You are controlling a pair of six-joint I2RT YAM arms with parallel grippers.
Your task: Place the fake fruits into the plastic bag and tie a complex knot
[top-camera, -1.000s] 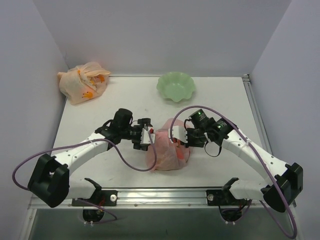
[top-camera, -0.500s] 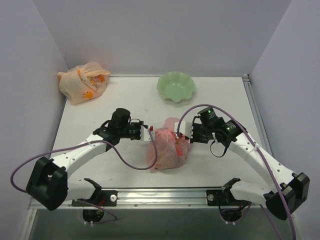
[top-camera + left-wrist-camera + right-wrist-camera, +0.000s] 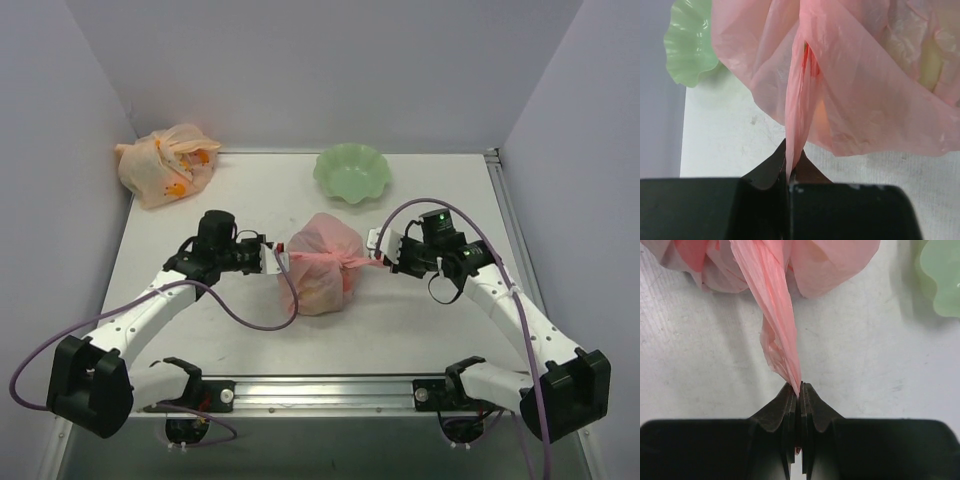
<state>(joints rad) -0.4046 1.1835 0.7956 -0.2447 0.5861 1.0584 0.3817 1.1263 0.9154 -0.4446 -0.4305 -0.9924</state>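
Observation:
The pink plastic bag sits mid-table, bulging, with fake fruits showing only as faint orange and yellow shapes through the film. Its two handles are pulled taut sideways across the top. My left gripper is shut on the left handle, right at the bag's left side. My right gripper is shut on the right handle, which stretches as a twisted strip from the bag to the jaws. Where the handles cross on top, the film is bunched.
A green scalloped bowl stands behind the bag, also seen in the left wrist view and the right wrist view. A pale orange tied bag lies in the back left corner. Walls enclose the table on three sides.
The left gripper shut on the left handle. Both grippers moved apart, pulling the handles outward, and the bag drew up rounder and shifted back.

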